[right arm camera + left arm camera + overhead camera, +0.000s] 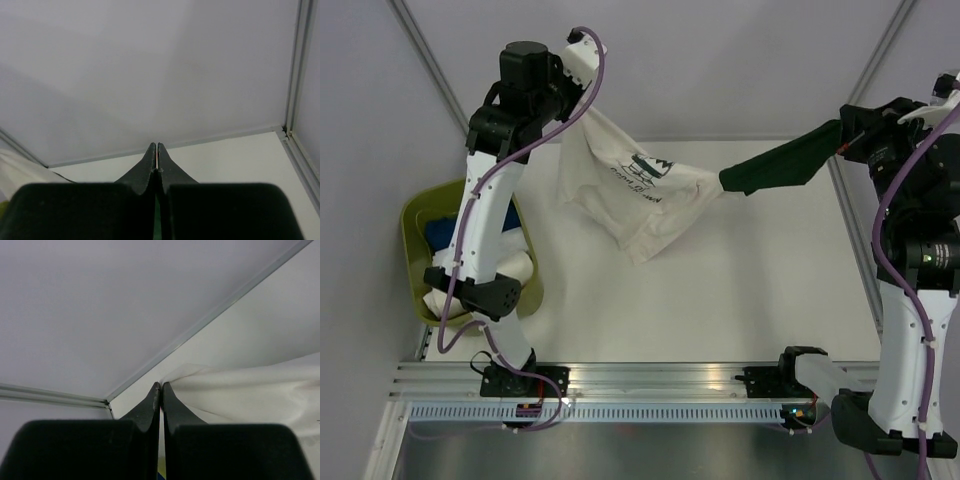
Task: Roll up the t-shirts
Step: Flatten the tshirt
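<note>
The white t-shirt (625,190) with black lettering hangs in the air above the table. My left gripper (584,112) is raised and shut on its upper corner. In the left wrist view the fingertips (160,385) are closed and the white cloth (250,392) spreads to their right. My right gripper (841,141) is raised and shut on the same shirt's dark green sleeve. That sleeve stretches left to the shirt's white body, where the two meet. In the right wrist view the gripper (157,146) is shut, with a green sliver between the fingers lower down.
An olive-green basket (415,215) sits at the table's left, behind the left arm, holding a blue bundle (440,232) and a white bundle (516,266). The white table (740,290) has a metal rail along its near edge (650,380). Walls close in the back.
</note>
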{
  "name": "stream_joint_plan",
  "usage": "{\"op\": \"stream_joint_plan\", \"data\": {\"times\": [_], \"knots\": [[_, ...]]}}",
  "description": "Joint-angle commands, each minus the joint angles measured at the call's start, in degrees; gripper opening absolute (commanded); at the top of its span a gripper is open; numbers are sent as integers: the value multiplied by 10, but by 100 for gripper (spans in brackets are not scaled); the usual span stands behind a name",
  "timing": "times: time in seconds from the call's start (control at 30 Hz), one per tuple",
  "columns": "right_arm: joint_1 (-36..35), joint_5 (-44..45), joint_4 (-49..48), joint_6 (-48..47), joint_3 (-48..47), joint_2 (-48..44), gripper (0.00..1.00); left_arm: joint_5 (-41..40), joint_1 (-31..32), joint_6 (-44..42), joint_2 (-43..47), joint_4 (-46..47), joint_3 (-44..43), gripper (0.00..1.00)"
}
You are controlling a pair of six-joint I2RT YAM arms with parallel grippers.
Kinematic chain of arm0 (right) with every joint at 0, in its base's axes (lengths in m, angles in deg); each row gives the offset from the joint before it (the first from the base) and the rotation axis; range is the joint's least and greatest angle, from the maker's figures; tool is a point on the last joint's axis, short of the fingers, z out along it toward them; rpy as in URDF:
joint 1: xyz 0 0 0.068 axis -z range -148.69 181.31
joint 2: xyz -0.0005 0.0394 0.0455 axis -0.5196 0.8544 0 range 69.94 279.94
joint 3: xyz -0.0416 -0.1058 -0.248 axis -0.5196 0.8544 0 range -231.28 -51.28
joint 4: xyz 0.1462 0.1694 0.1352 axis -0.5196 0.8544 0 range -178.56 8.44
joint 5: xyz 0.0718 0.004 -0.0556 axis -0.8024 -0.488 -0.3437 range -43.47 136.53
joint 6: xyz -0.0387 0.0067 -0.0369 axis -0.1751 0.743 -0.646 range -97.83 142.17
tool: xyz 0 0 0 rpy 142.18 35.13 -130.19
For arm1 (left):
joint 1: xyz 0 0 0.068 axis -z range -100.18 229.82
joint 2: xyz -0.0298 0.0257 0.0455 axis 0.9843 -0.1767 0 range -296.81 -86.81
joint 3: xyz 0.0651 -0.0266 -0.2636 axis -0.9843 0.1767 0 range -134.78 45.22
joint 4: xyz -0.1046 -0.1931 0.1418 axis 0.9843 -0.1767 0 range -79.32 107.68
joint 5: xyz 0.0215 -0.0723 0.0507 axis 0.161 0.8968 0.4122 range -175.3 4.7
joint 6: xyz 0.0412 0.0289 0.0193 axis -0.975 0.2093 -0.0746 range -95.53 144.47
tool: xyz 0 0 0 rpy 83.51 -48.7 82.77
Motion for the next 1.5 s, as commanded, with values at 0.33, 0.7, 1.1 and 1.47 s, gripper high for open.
{"op": "stream_joint_plan", "data": {"times": [0.33,0.7,1.1,1.47], "knots": [[0,-46,-112,118,204,-6,0,-11,18,-6,-207,115,0,70],[1,-4,-91,92,321,-1,0,253,169,-64,42,-4,334,37],[0,-12,-103,84,355,-5,1,148,208,-100,14,217,628,71],[1,5,-88,71,372,-33,1,111,204,-102,-107,228,580,66]]}}
